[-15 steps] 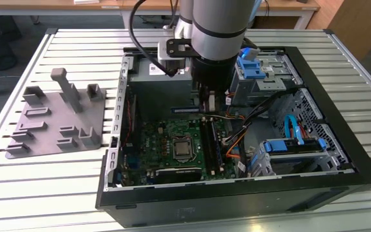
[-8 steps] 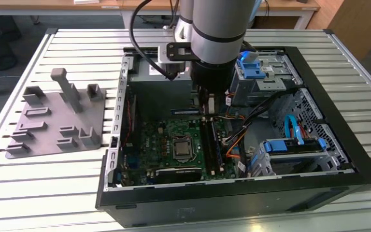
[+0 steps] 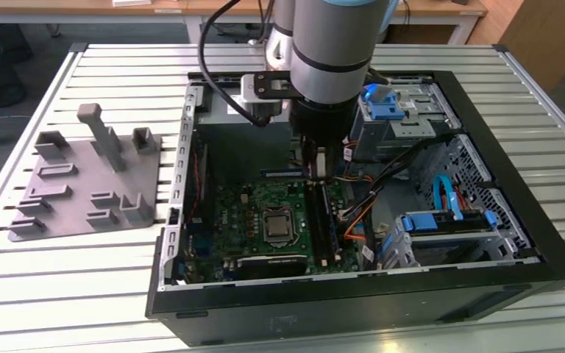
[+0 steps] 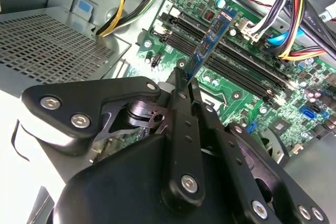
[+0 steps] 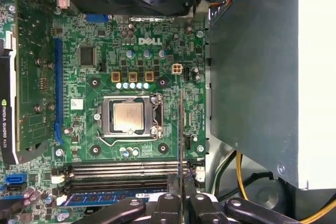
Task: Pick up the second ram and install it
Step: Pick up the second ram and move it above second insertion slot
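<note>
My gripper (image 4: 184, 80) is shut on the second ram (image 4: 210, 40), a thin dark blue board with small chips. It sticks out past the fingertips, over the black memory slots (image 4: 252, 64) of the green motherboard. In the first wrist view the ram (image 5: 181, 129) appears edge-on as a thin line rising from the gripper (image 5: 181, 195), near one end of the slots (image 5: 121, 171). Another blue stick (image 5: 105, 199) sits in one slot. In the exterior view the gripper (image 3: 314, 173) reaches down inside the open computer case (image 3: 361, 294). Whether the ram touches a slot I cannot tell.
Bundled cables (image 4: 283, 14) run close beside the slots. A CPU socket (image 5: 128, 116) sits mid-board and a grey power supply box (image 5: 252, 66) walls one side. Drive cages (image 3: 459, 213) fill the case on the exterior view's right. A grey tray with posts (image 3: 86, 184) stands outside the case.
</note>
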